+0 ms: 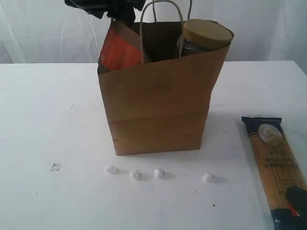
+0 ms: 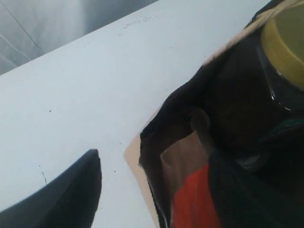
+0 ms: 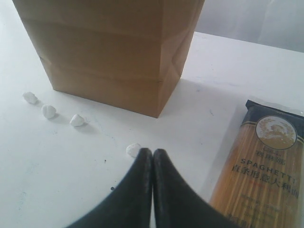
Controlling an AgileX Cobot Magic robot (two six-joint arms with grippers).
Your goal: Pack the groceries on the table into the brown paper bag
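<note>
Orange-red pouch (image 1: 120,50) half-hidden in bag (image 1: 158,105), spaghetti (image 1: 278,163) cropped

exterior: from the near side, a little above the table (image 1: 48,120), facing the bag (image 1: 158,110) square on.
left wrist: close over the bag's open top, looking down.
right wrist: low, near right, facing the bag.
shared: bag in all three.

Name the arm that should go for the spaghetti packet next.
Right. The right end effector, shut, is close beside the long spaghetti packet on the table; the left end effector is up at the brown paper bag mouth, over the orange-red pouch.
</note>
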